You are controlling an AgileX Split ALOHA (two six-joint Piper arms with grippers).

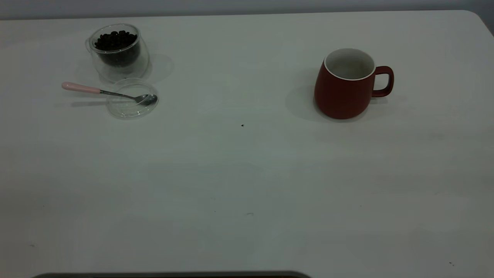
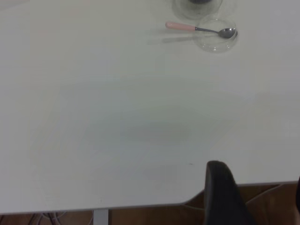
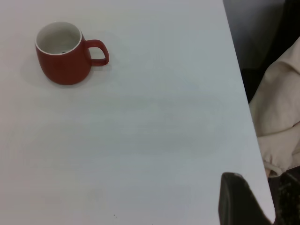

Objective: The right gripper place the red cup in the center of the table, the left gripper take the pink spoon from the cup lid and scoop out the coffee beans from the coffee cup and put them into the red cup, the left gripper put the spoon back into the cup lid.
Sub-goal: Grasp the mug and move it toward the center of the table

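The red cup (image 1: pixel 345 87) stands upright at the right of the table, handle to the right, and also shows in the right wrist view (image 3: pixel 63 54). The pink spoon (image 1: pixel 104 92) lies with its bowl in the clear cup lid (image 1: pixel 131 104) at the far left. Behind it stands the glass coffee cup (image 1: pixel 117 50) of dark coffee beans (image 1: pixel 115 39). The spoon (image 2: pixel 197 28) and the lid (image 2: pixel 215 37) show far off in the left wrist view. My left gripper (image 2: pixel 257 174) is open and empty at the table's near edge. My right gripper (image 3: pixel 267 187) is open and empty at the table's right edge, far from the red cup. Neither gripper shows in the exterior view.
The white table (image 1: pixel 247 173) has a small dark speck (image 1: pixel 242 125) near its middle. A beige cloth (image 3: pixel 281 117) hangs beyond the table's right edge.
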